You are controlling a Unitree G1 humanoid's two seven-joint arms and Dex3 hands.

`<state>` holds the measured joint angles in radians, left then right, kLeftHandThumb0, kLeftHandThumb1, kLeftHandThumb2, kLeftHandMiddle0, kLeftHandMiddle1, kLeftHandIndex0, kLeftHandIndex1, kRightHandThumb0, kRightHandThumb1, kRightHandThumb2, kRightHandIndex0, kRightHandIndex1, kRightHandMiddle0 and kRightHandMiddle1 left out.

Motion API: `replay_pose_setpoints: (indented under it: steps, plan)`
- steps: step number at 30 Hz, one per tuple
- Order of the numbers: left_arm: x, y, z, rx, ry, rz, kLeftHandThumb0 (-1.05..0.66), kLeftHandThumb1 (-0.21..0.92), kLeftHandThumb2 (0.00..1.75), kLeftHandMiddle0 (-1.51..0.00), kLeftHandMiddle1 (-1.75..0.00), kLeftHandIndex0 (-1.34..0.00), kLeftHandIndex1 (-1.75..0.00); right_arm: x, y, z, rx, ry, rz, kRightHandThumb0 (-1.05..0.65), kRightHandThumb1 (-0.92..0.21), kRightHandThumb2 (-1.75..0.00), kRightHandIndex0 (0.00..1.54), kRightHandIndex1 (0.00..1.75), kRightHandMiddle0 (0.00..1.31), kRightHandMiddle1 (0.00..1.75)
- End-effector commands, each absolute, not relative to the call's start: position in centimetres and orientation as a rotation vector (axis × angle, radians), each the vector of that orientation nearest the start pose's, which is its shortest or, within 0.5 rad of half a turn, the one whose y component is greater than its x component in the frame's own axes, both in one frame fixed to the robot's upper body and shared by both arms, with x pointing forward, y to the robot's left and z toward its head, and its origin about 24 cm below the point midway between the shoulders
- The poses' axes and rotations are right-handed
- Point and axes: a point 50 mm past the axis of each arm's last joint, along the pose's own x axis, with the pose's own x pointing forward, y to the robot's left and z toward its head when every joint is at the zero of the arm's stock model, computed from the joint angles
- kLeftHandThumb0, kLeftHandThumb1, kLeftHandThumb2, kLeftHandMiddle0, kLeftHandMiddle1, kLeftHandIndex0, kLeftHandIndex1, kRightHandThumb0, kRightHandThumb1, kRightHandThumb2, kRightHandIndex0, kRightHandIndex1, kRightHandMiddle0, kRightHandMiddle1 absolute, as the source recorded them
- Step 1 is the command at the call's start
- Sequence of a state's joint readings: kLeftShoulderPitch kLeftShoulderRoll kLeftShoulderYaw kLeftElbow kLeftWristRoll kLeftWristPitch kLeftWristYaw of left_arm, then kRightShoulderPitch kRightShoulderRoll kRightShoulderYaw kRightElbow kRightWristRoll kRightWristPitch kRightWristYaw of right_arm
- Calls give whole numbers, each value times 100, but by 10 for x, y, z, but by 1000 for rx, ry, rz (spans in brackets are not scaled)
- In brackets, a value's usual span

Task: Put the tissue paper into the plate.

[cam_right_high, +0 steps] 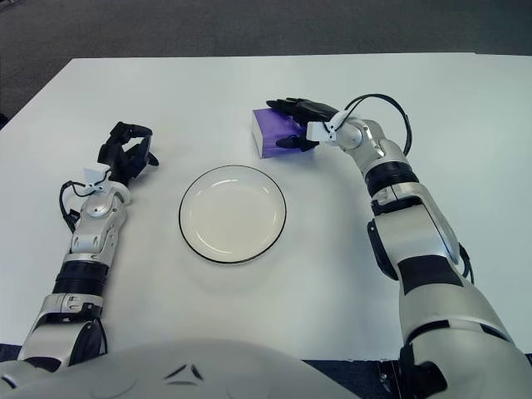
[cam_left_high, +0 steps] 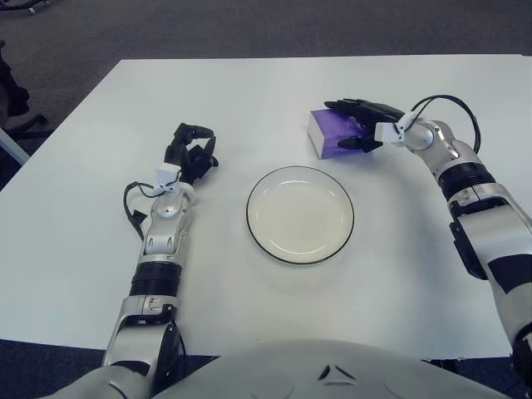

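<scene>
A purple tissue pack (cam_left_high: 331, 133) lies on the white table (cam_left_high: 249, 83), just beyond the right rim of the round white plate (cam_left_high: 300, 214), which has a dark rim and holds nothing. My right hand (cam_left_high: 359, 125) is over the right end of the pack. Its fingers (cam_left_high: 353, 107) stretch along the pack's far top edge and the thumb sits over its near side. The pack is still flat on the table. My left hand (cam_left_high: 191, 151) shows left of the plate, fingers curled, holding nothing.
The table's far edge (cam_left_high: 316, 57) and the dark carpet (cam_left_high: 249, 25) run behind the pack. My left forearm (cam_left_high: 164, 237) lies along the table left of the plate.
</scene>
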<state>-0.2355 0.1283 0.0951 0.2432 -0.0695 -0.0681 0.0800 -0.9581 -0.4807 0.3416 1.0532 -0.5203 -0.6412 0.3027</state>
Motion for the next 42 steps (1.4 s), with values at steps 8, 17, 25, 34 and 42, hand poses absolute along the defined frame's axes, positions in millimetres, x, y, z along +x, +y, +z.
replay_pose_setpoints:
  steps: [8, 17, 25, 34, 42]
  plan:
    - [265, 181, 1, -3, 168, 158, -36, 91, 34, -82, -175, -41, -154, 381, -155, 118, -1184, -171, 745, -105, -92, -62, 0, 0, 0, 0]
    - [264, 179, 3, -7, 166, 160, -36, 91, 34, -83, -175, -41, -155, 379, -160, 109, -1218, -131, 746, -105, -92, -61, 0, 0, 0, 0]
    - [263, 177, 4, -7, 166, 164, -36, 91, 35, -84, -175, -41, -155, 377, -172, 105, -1271, -131, 704, -98, -92, -61, 3, 1, 16, 8]
    - [262, 175, 6, -8, 166, 167, -36, 91, 36, -84, -175, -40, -156, 375, -190, 103, -1410, -204, 599, -73, -92, -39, 32, 5, 49, 20]
    - [261, 175, 7, -12, 167, 169, -36, 90, 37, -84, -175, -40, -157, 370, -204, 97, -1475, -248, 542, -39, -92, -25, 31, 71, 49, 127]
